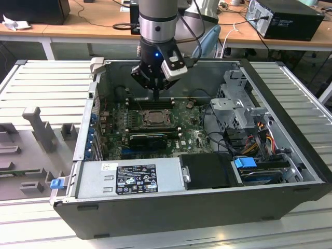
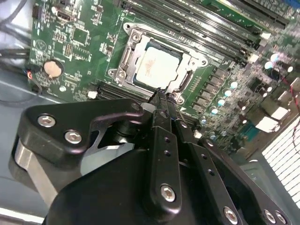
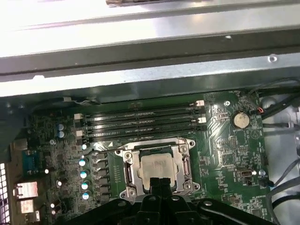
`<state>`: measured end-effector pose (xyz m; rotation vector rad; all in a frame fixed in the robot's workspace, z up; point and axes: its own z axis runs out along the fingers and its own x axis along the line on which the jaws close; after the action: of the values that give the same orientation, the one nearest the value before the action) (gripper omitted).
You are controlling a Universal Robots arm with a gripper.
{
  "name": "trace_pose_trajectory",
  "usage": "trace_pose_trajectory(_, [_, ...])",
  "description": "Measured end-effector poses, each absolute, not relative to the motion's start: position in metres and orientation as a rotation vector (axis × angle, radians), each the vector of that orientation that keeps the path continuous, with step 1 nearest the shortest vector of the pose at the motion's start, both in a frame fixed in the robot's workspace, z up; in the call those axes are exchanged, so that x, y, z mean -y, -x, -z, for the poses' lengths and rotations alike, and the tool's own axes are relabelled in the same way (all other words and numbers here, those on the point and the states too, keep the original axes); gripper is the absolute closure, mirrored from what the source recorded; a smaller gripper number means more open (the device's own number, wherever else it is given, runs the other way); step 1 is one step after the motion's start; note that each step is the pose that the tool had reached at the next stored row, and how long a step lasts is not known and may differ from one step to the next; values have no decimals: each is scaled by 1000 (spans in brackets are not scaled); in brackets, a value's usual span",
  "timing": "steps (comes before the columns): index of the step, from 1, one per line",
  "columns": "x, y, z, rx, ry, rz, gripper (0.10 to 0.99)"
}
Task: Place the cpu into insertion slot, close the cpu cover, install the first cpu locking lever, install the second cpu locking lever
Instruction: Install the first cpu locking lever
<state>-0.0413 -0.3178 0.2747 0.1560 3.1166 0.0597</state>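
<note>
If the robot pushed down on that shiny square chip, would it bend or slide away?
Probably not. The cpu looks like a flat metal-faced square, so likely stiff. The cpu cover frames it on all sides, so it probably can't slide. The gripper sits close above it.

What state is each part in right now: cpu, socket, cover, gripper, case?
cpu: seated flat in the insertion slot, silvery face up.
insertion slot: filled by the cpu.
cpu cover: lying down over the socket, framing the cpu through its cut-out.
gripper: fingers shut together, holding nothing, tips poised at the socket's edge.
computer case: lying on its side, side panel off, motherboard exposed.
</note>
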Motion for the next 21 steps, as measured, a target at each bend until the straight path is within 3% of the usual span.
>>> trace_pose_trajectory(21, [318,110,-266,-3126,75,-66,980])
